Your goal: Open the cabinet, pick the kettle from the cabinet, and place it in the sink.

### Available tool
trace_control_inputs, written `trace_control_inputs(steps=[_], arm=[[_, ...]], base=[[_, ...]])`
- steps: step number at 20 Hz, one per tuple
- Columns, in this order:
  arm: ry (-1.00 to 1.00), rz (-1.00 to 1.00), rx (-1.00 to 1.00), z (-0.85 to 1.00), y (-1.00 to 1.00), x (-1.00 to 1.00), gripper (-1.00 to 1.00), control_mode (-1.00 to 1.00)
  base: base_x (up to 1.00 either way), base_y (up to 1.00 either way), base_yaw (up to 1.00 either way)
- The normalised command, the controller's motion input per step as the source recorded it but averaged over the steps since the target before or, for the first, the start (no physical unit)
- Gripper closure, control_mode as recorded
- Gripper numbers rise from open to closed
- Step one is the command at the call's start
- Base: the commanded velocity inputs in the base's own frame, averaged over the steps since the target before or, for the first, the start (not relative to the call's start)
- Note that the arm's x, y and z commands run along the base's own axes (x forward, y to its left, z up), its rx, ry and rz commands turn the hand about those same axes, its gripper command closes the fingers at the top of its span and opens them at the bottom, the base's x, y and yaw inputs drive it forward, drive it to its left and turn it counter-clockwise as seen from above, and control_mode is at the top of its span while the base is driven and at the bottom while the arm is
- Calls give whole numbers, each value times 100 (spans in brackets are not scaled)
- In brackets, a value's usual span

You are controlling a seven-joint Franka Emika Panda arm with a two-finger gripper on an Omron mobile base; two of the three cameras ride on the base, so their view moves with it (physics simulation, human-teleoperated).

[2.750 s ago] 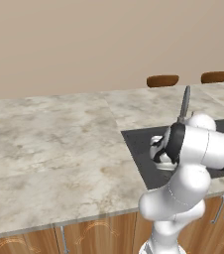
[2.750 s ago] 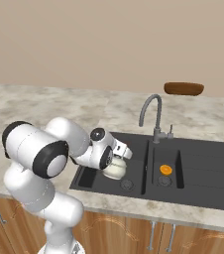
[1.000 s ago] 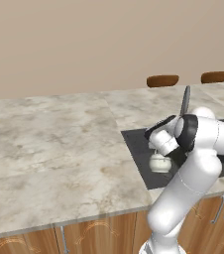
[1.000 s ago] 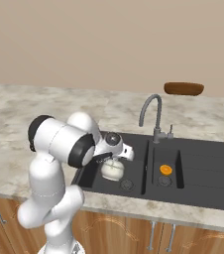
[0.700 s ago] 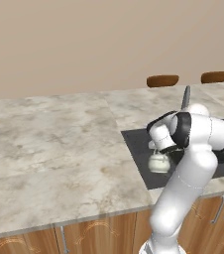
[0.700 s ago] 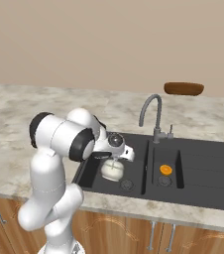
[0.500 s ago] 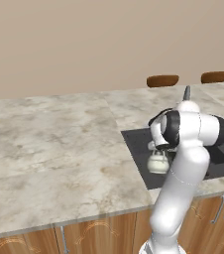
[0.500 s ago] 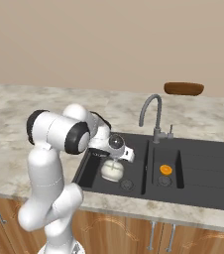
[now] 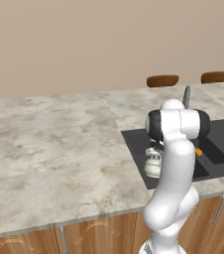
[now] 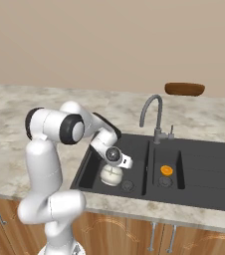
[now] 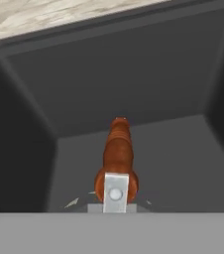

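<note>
Plain beige wall (image 9: 84,44), marble-like tabletop (image 9: 49,144) (pale, veined), wooden base cabinets (image 10: 134,231) with short silver handles, two brown stool seats (image 9: 162,80) stood beyond, even light.

The kettle (image 9: 153,162) sits in the sink (image 9: 134,144) just below the arm-hidden end effector, beside the marble surface (image 9: 54,149).

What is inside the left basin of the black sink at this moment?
The cream kettle stands on the floor of the sink, in its left basin, beside the round drain. The gripper sits directly above it and covers the kettle's top, so any contact cannot be seen.
</note>
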Motion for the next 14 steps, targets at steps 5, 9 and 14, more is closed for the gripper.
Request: trace_control_inputs(steps=[5,9,14], arm=[[0,0,0,-1,-14,21,100,-100],[0,0,0,0,-14,18,100,-100],[0,0,0,1,-6,8,100,-100]], base=[[0,0,0],[0,0,0],[0,0,0]])
